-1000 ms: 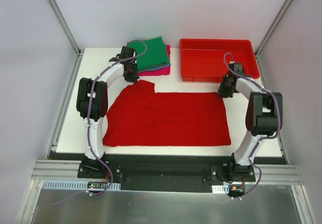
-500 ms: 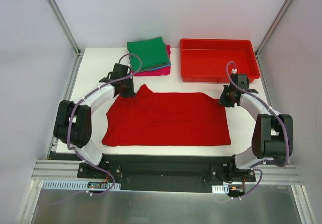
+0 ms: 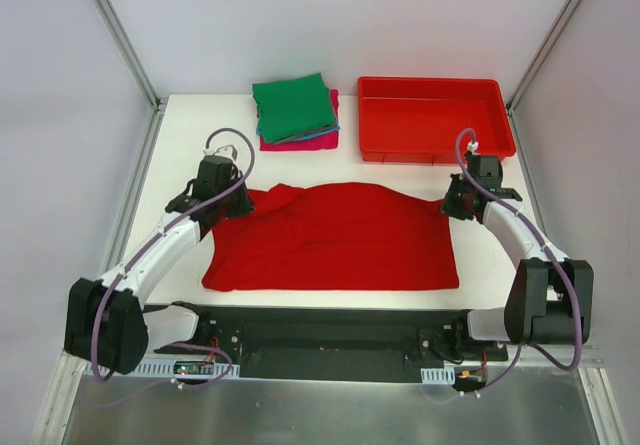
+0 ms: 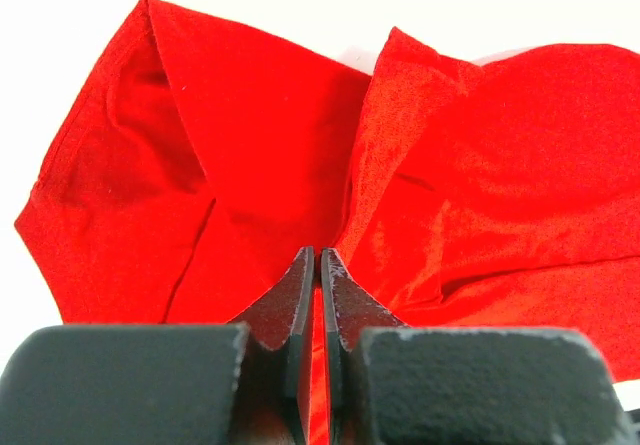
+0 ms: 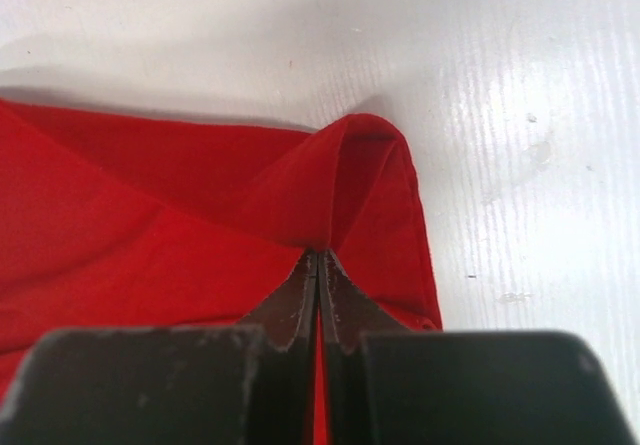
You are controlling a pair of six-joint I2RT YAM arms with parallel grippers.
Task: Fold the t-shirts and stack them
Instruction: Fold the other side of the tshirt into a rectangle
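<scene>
Top external: red t-shirt (image 3: pixel 335 240) lies mid-table (image 3: pixel 480 287), long axis left-right. Left gripper (image 3: pixel 236 203) and right gripper (image 3: pixel 451 206) are both clenched on its far corners. Folded t-shirts (image 3: pixel 293 108) are stacked at the far edge.

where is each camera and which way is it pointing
Top external: above and behind the arms, looking down on the table; both arms show.
Left wrist: mounted behind the left gripper, facing along it; shut on the red t-shirt.
Right wrist: likewise, right gripper pinching that shirt's edge.
Shared: all see the red t-shirt.
</scene>
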